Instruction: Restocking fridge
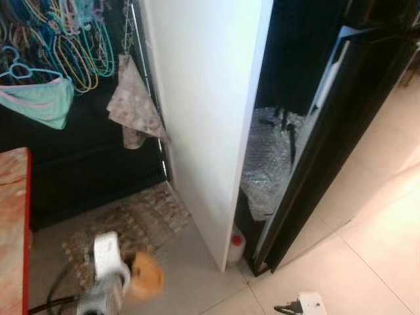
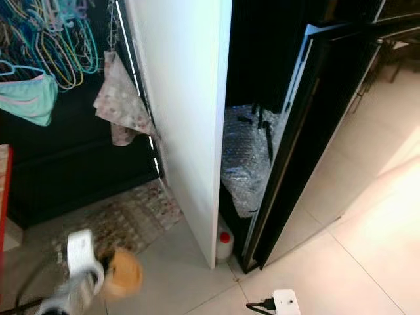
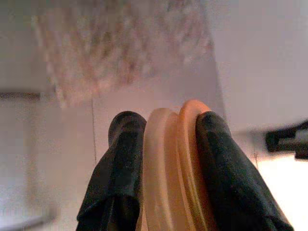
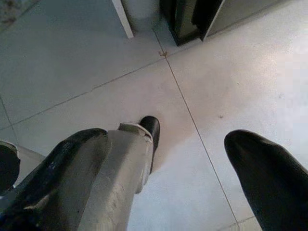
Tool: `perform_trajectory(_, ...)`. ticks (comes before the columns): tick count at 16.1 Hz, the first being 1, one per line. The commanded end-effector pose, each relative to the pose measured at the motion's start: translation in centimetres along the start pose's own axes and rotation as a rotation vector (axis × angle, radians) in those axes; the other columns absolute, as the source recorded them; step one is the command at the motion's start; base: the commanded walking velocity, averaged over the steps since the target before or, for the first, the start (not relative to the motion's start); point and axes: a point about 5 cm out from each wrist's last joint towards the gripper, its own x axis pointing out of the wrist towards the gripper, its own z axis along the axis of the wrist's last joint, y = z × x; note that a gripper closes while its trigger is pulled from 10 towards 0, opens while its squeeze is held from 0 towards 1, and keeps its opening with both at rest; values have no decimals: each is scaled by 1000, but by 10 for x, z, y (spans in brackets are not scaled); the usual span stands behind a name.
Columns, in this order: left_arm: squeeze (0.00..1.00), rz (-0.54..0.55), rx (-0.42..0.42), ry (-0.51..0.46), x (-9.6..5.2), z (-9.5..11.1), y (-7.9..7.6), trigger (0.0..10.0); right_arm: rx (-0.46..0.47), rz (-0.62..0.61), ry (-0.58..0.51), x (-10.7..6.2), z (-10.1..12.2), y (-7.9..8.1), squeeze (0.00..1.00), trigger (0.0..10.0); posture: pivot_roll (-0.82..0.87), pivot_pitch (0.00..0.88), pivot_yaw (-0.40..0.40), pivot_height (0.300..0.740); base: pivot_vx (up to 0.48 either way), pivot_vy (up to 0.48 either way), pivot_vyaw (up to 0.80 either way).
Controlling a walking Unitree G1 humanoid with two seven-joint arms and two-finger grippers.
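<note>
Clenched on an orange ridged lid [image 3: 175, 163], the left gripper [image 3: 168, 144] bites its edges; it looks light, stiff, possibly slippery; right gripper [image 4: 192, 159] hangs released, empty.

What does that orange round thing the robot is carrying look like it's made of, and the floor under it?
The orange round thing, pinched in the left end effector, looks like smooth, slightly translucent plastic or rubber: it has soft ridged rims and a dull sheen, though blur leaves this open. The floor looks like glazed ceramic tile: pale, glossy, with thin grout lines.
</note>
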Motion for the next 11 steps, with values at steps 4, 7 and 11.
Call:
perform_trajectory(4, 0, 26, -145, 39, -1, -20, 7, 10000, 83, -58, 15, -1, -11, 0, 0, 10000, -43, 0, 24, 740, 0, 0, 0)
perform_trajectory(7, 0, 71, -243, 53, -4, -29, 18, 10000, 91, -54, 8, -1, -12, 4, 0, 10000, -55, 0, 39, 740, 0, 0, 0)
perform_trajectory(11, 0, 107, -314, 71, -6, -34, 28, 10000, 116, -124, 37, -1, -18, 6, 0, 10000, -92, 0, 91, 740, 0, 0, 0)
